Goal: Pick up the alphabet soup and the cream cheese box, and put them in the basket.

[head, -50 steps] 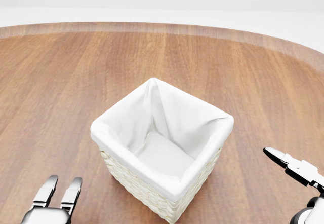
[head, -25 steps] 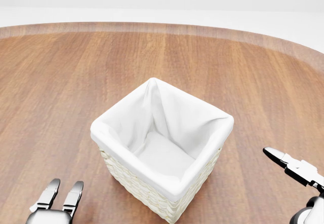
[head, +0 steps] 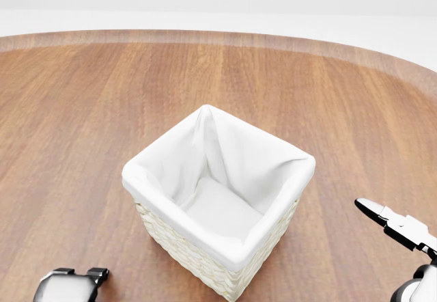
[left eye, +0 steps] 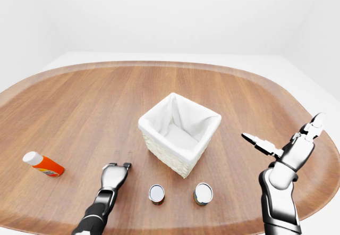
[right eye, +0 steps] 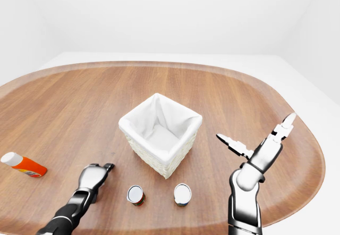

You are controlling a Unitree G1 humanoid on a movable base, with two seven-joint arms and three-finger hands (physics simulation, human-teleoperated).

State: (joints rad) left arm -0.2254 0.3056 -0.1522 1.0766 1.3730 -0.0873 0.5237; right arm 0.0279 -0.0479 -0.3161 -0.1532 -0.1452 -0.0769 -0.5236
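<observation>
Alphabet soup [right eye: 135, 195] (likely the red-labelled can) stands bottom centre of the right-eye view, below the basket [right eye: 139, 139]; no cream cheese box shows. Your left hand [right eye: 93, 175], just left of it, looks curled, right hand [right eye: 258, 139] splayed. Open the left fingers and slide right.

Oval wooden table [left eye: 79, 102] — plain white walls and floor, soft even light.

A rounded wooden table [left eye: 95, 102] fills the left-eye view. At its middle stands a white-lined wicker basket [left eye: 179, 134]. Just below it — toward the frame's bottom — two upright cans [left eye: 156, 193] [left eye: 203, 193]. Lower left lies an orange bottle [left eye: 43, 164] with a white cap.
</observation>
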